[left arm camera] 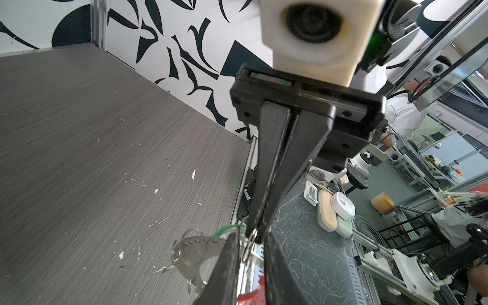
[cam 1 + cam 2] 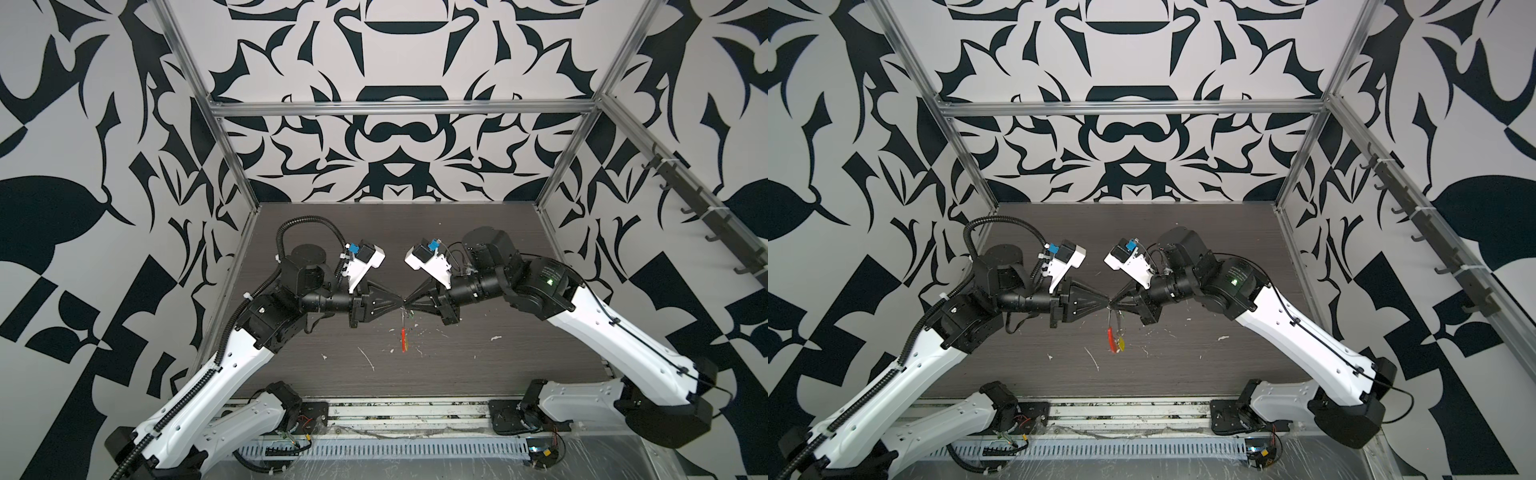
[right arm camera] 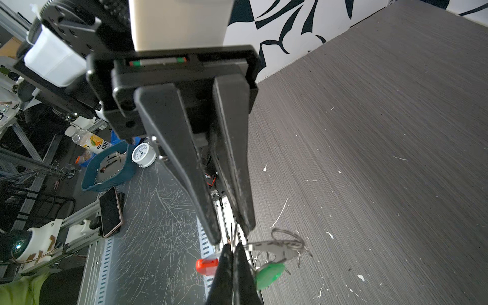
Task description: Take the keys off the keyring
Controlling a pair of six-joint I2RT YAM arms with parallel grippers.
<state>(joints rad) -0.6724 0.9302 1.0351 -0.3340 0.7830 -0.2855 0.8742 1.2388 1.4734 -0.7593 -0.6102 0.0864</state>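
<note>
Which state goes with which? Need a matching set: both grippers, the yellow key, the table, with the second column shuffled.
1 left gripper
2 right gripper
3 yellow key
4 table

A shut on the keyring
B jaws apart
C hangs beside the red strip end
D flecked with white bits

Pairs: 1-B, 2-A, 3-C, 4-D
</note>
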